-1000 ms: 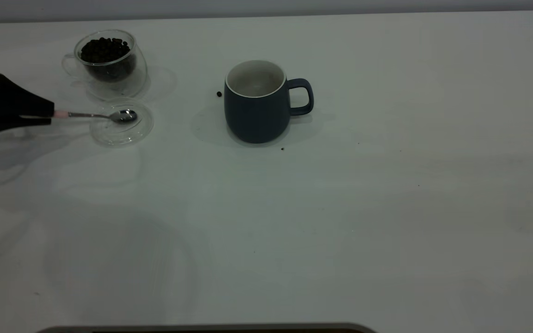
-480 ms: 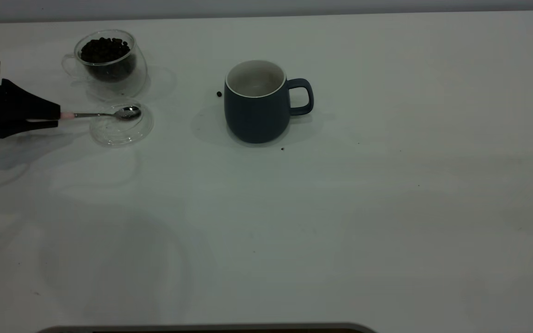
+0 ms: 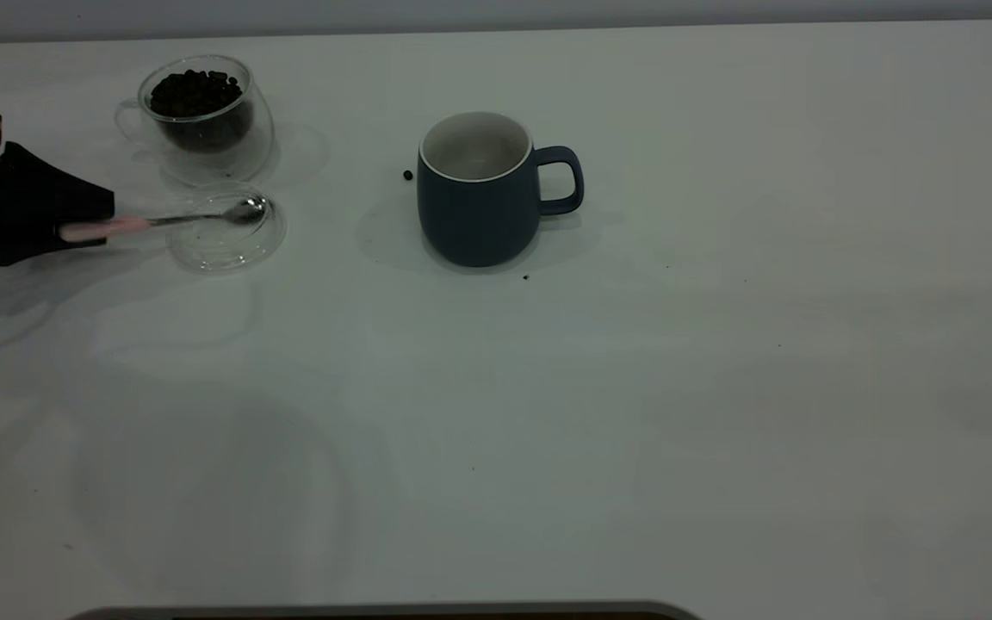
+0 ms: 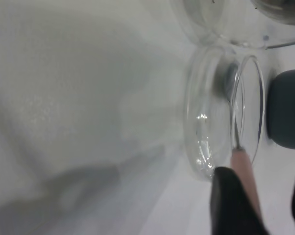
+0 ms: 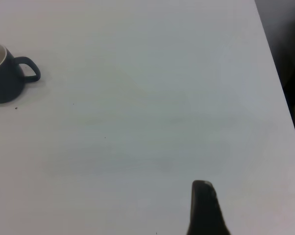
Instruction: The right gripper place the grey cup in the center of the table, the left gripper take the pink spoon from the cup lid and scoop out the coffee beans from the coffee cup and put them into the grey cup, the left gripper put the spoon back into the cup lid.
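The grey cup [image 3: 479, 198] stands upright at the table's middle, handle to the right; no beans show inside it. The glass coffee cup [image 3: 203, 112] full of beans stands at the back left. The clear cup lid [image 3: 225, 245] lies just in front of it. The pink-handled spoon [image 3: 203, 217] rests with its bowl on the lid and its handle between the fingers of my left gripper [image 3: 74, 226]. In the left wrist view the handle [image 4: 244, 171] lies against one finger, with a gap to the other; the gripper [image 4: 265, 181] is open. My right gripper [image 5: 204, 196] is parked far right of the grey cup [image 5: 3, 81].
A loose coffee bean [image 3: 407, 175] lies left of the grey cup and a small crumb [image 3: 525, 277] lies in front of it. The white table [image 3: 634, 413] stretches bare to the front and right; its right edge shows in the right wrist view.
The spoon was shifted slightly right, then the left gripper's jaws parted; more of the pink handle shows now and the spoon bowl lies on the lid's far side.
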Action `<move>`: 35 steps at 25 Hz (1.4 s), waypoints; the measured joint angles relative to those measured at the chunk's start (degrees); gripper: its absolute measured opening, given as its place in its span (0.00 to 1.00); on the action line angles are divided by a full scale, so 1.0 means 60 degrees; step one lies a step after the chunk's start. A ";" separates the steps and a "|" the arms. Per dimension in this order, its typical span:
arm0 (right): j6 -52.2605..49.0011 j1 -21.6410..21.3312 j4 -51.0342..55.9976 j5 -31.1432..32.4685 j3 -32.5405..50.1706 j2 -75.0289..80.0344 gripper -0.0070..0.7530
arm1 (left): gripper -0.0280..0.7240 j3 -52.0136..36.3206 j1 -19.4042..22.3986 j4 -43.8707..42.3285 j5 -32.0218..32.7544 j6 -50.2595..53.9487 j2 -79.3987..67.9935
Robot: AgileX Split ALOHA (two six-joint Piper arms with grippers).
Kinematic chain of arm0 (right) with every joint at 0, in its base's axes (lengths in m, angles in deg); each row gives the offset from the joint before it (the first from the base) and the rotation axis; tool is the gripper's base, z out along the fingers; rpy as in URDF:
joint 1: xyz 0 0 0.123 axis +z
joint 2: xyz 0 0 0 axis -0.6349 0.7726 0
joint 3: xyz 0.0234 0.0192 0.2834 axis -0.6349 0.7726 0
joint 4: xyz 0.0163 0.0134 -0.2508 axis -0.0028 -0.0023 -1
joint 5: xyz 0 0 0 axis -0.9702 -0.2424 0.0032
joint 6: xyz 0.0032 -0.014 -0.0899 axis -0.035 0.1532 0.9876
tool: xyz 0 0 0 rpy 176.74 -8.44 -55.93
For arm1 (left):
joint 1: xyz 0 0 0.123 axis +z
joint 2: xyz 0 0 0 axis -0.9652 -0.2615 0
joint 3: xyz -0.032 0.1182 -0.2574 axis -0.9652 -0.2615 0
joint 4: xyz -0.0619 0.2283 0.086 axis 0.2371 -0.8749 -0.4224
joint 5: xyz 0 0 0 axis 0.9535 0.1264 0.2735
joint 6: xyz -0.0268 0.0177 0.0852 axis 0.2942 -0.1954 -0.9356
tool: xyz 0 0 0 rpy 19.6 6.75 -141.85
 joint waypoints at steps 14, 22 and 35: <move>0.0000 0.0000 0.0000 0.0000 0.0000 0.0000 0.69 | 0.76 0.0742 0.0866 -0.0053 0.0342 0.0485 0.0212; 0.0000 0.0000 0.0000 0.0000 0.0000 0.0000 0.69 | 0.70 0.1171 0.1354 -0.0617 0.1620 0.3622 0.2673; 0.0000 0.0000 0.0000 0.0000 0.0000 0.0000 0.69 | 0.66 0.0830 -0.1880 -0.7388 0.1819 0.8261 1.0917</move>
